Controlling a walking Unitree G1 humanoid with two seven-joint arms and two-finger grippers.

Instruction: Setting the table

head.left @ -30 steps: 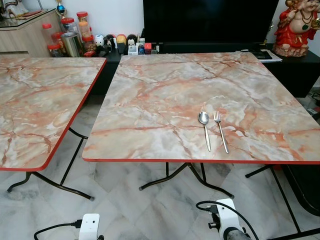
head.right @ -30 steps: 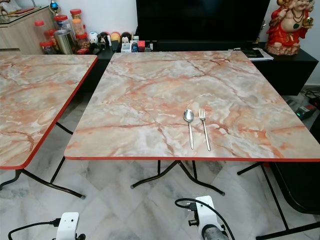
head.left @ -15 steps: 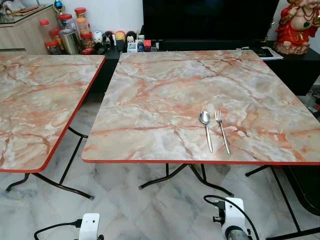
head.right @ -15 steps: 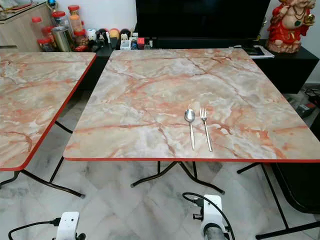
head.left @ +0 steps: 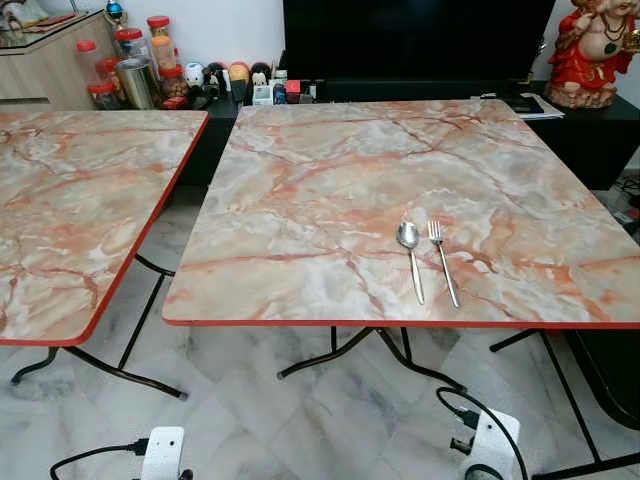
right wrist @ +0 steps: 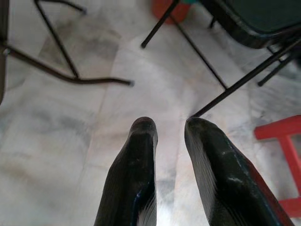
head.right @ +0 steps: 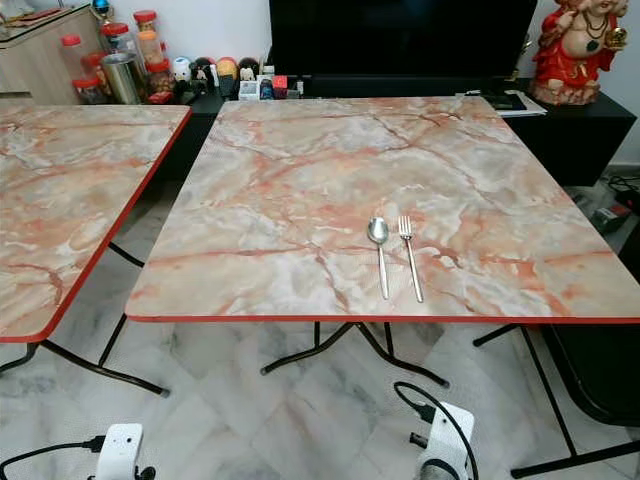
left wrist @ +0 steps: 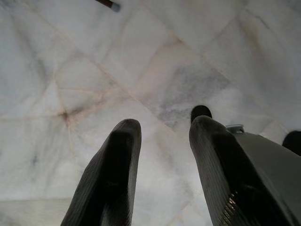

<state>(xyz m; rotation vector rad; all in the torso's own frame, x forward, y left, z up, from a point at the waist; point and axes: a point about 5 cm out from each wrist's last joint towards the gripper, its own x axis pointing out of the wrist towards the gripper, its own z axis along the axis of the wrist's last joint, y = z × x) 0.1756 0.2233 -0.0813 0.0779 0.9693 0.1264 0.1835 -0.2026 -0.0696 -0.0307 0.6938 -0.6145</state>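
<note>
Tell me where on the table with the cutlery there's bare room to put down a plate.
The spoon and fork lie side by side near the front edge of the table, toward its right. Bare top lies left of the spoon to the left edge, behind the cutlery to the far edge, and in a narrower strip right of the fork. Crowded: the low cabinet beyond, with jars.

Table mostly bare; spoon, fork near front-right edge.
</note>
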